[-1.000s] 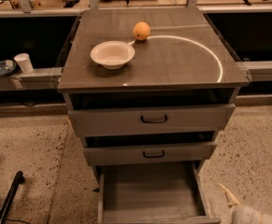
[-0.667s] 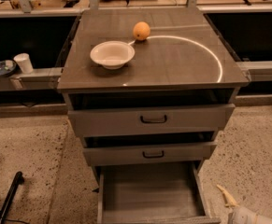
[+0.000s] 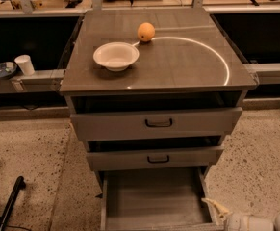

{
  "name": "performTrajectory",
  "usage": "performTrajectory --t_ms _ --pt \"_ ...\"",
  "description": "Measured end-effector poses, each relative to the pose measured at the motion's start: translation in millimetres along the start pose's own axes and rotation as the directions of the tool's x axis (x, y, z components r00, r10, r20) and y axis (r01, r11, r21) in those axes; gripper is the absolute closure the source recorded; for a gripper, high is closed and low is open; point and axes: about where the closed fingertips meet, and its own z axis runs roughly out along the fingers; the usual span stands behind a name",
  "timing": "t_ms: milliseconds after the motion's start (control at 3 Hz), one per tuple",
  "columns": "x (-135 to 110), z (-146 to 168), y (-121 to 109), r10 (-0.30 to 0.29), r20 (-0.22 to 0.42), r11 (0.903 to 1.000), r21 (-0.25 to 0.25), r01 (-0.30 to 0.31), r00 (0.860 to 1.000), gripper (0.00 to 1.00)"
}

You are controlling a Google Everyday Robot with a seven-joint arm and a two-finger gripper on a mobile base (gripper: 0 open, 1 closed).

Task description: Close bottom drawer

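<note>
Bottom drawer [image 3: 154,196] stands pulled out at the foot of the cabinet.
Its grey wood-grain floor shows bare. The gripper [image 3: 215,207] sits low by the drawer's right front corner; whether it is spread or closed cannot be told. On the cabinet top [image 3: 187,71] a white bowl [image 3: 116,56] sits near an orange [image 3: 146,32].

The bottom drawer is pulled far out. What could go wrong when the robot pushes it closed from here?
1. The tool sits by the right front corner of the bottom drawer, not squarely before its front; a push from there may slip off or skew the drawer.
2. A hard shove could shake the cabinet and roll the orange off the top.
</note>
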Motion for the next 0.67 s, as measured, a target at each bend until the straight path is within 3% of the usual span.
performTrajectory --t_ms 333,667 --pt "65.4 41.5 32.1 0.051 -0.106 0.9885 -0.136 -0.065 0.993 0.47" --pt "102.0 55.3 47.8 0.076 -0.165 0.9785 -0.178 -0.105 0.983 0.71"
